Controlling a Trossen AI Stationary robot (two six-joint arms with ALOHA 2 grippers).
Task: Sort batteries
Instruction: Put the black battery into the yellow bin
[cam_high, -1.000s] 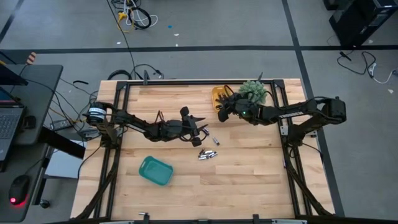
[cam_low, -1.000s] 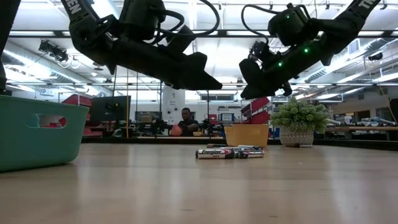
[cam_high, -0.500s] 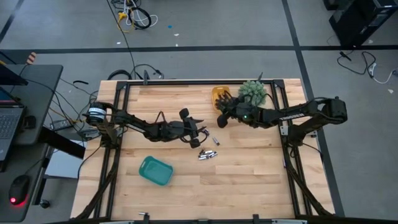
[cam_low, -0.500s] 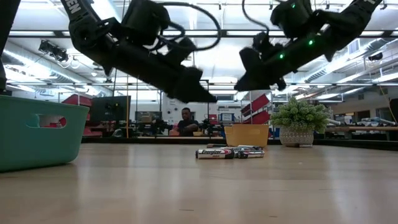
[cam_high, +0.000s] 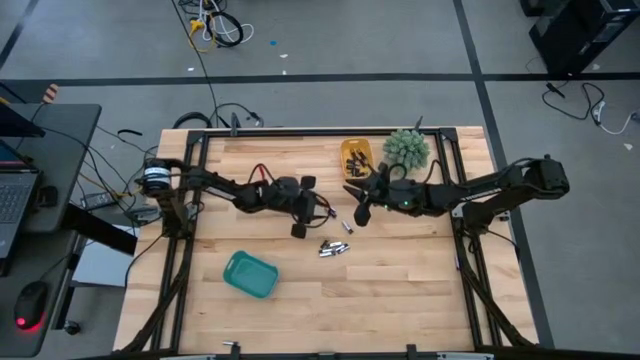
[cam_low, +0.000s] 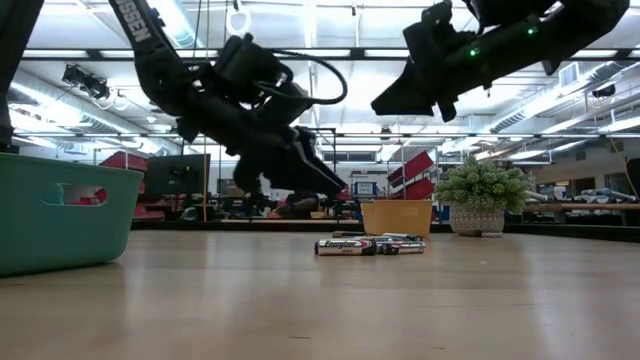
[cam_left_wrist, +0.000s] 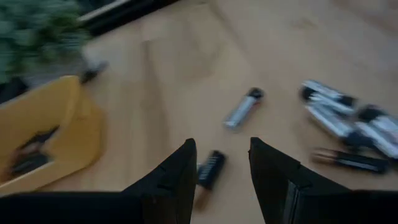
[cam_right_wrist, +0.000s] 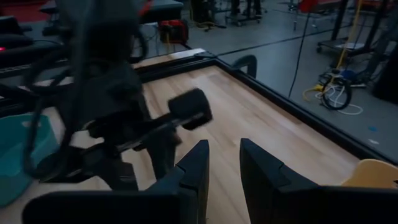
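Observation:
Several batteries (cam_high: 335, 248) lie in a loose cluster mid-table, also seen in the low view (cam_low: 370, 245). One silvery battery (cam_left_wrist: 242, 109) and one dark battery (cam_left_wrist: 210, 169) lie apart from it. My left gripper (cam_left_wrist: 221, 165) hovers open just above and short of the dark battery, tipped downward (cam_low: 325, 180). My right gripper (cam_high: 359, 212) hangs higher (cam_low: 400, 100), between the yellow tray (cam_high: 355, 157) and the cluster. Its fingers (cam_right_wrist: 224, 168) are open by a narrow gap with nothing between them. Dark cells lie in the yellow tray (cam_left_wrist: 28, 155).
A teal tray (cam_high: 250, 274) stands near the front left. A small potted plant (cam_high: 407, 148) sits beside the yellow tray at the far right. The two grippers face each other closely over mid-table. Bare wood lies toward the near edge.
My left gripper has tipped downward, rolled and sunk toward the loose batteries, its arm swinging slightly toward the far edge. My right gripper has swung away from the yellow tray toward the near edge and risen. The batteries have not moved.

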